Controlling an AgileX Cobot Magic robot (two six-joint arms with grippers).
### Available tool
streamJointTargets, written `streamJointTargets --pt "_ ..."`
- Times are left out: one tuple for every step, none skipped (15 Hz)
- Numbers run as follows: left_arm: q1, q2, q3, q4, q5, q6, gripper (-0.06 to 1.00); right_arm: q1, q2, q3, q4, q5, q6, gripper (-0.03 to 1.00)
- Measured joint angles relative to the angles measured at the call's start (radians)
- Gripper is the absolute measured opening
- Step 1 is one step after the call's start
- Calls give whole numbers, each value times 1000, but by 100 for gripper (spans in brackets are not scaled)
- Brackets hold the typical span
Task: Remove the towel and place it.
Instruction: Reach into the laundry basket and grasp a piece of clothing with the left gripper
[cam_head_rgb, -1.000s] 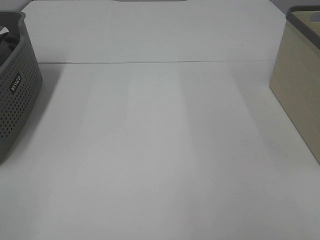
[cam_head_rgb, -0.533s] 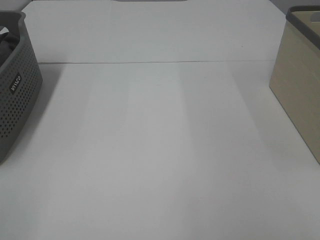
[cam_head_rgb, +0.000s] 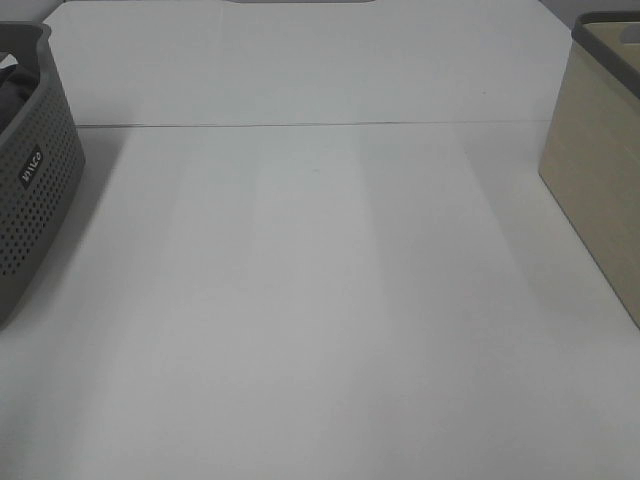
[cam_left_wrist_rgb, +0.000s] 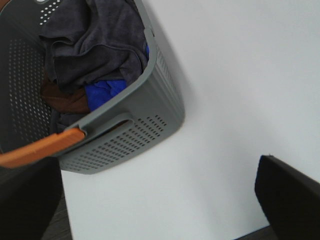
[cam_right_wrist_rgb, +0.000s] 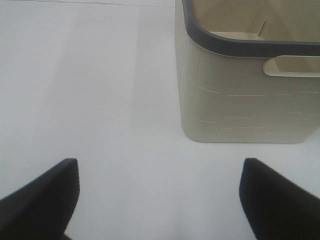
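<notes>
Towel (cam_left_wrist_rgb: 95, 40) in basket (cam_left_wrist_rgb: 135, 135), beyond left gripper (cam_left_wrist_rgb: 157, 200)

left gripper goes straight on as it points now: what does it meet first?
Probably the left gripper meets bare table, just beside the grey basket, not the towel inside it. Depth is unclear.

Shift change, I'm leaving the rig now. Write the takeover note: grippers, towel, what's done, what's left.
Left gripper: open, empty, near the grey basket.
Right gripper: open, empty, near the beige bin.
Towel: crumpled inside the grey basket, together with a blue cloth and a brown cloth.
Done: nothing; the towel is untouched.
Left: grasp the towel, lift it out of the basket, place it.
</notes>
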Motion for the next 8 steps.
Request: streamJointTargets --pt "0 126 -73 11 6 94 99 0 0 0 0 0 0 85" --pt "0 344 -207 35 27 238 99 0 0 0 0 0 0 85" --pt "0 458 -286 55 37 297 99 0 0 0 0 0 0 85" --pt "0 517 -318 65 44 321 99 0 0 0 0 0 0 85" --pt "0 617 -397 94 56 354 99 0 0 0 0 0 0 85" --pt "0 717 -477 122 75 379 99 0 0 0 0 0 0 85" --pt "0 793 -544 146 91 393 99 0 0 0 0 0 0 85" --pt "0 859 -603 167 100 400 99 0 0 0 0 0 0 85"
